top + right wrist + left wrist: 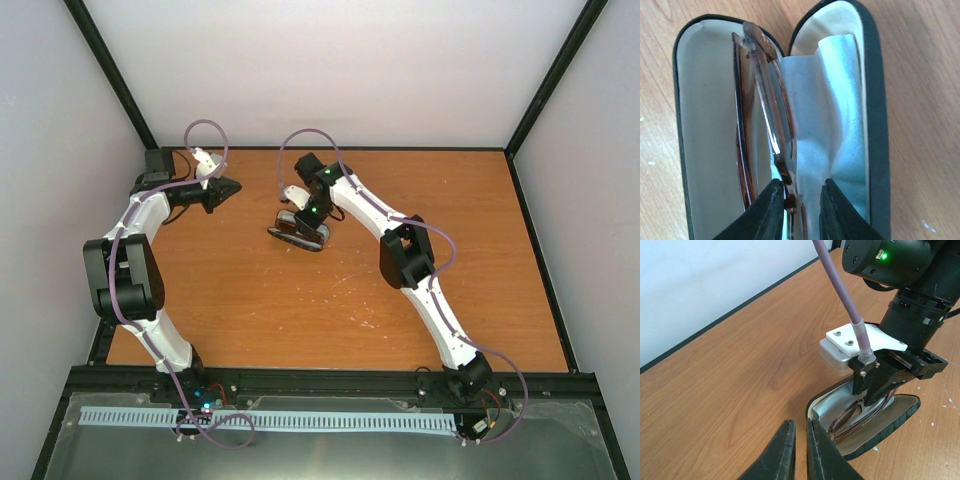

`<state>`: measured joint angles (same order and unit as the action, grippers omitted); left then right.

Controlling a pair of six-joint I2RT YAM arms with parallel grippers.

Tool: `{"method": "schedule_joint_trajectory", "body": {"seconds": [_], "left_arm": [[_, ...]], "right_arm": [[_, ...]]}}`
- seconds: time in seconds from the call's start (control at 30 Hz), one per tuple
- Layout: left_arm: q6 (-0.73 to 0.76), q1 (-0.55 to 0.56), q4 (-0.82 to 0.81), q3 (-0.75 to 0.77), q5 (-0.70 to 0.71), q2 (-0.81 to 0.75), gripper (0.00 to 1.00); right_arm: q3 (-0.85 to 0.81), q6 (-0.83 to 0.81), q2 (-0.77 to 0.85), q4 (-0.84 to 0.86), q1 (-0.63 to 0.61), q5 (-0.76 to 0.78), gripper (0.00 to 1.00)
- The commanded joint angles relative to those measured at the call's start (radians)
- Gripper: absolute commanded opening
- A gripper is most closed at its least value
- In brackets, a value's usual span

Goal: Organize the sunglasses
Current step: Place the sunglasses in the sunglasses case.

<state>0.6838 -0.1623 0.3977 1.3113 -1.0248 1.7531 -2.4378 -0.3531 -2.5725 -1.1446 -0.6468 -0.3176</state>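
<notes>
The sunglasses [765, 100], with reddish-brown lenses and folded arms, lie inside the open black case [875, 100] on top of a pale blue cloth [825, 110]. My right gripper [801, 182] hangs over the case with its jaws a little apart. Its left finger is against the frame's hinge, while its right finger stands clear over the cloth. In the left wrist view the sunglasses [860, 415] show under the right gripper [877, 395]. My left gripper [800, 422] hovers high over the table, well clear of the case [900, 415], shut, holding nothing.
The case [298, 238] sits mid-table toward the back. The left gripper [232, 186] is to its left, near the back-left corner. A black frame rail runs along the table's edges, and white walls enclose it.
</notes>
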Motion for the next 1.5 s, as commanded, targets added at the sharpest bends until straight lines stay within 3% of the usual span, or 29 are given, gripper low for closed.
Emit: {"method": "schedule_joint_trajectory", "body": {"seconds": [0.0, 0.17, 0.23, 0.37, 0.47, 0.63, 0.9, 1.47], "left_arm": [[0.02, -0.01, -0.015, 0.005, -0.034, 0.005, 0.1], [0.013, -0.01, -0.02, 0.004, -0.038, 0.007, 0.11], [0.009, -0.011, -0.024, 0.005, -0.041, 0.006, 0.11], [0.007, -0.01, -0.025, 0.005, -0.041, 0.007, 0.11], [0.005, -0.01, -0.025, 0.002, -0.045, 0.005, 0.11], [0.0, -0.01, -0.029, 0.001, -0.046, 0.005, 0.11], [-0.001, -0.01, -0.036, -0.003, -0.049, 0.002, 0.1], [-0.003, -0.01, -0.037, -0.004, -0.056, -0.008, 0.11]], "right_arm": [[-0.028, 0.012, -0.022, 0.022, -0.005, 0.062, 0.2], [-0.029, 0.017, -0.019, 0.038, -0.005, 0.108, 0.14], [-0.029, 0.025, -0.018, 0.043, -0.005, 0.119, 0.2], [-0.029, 0.03, -0.008, 0.049, -0.007, 0.156, 0.2], [-0.028, 0.034, 0.006, 0.066, -0.007, 0.2, 0.28], [-0.02, 0.03, 0.033, 0.102, -0.009, 0.218, 0.29], [0.018, 0.018, 0.059, 0.107, -0.014, 0.174, 0.26], [0.094, 0.039, 0.141, 0.118, -0.017, 0.227, 0.27]]}}
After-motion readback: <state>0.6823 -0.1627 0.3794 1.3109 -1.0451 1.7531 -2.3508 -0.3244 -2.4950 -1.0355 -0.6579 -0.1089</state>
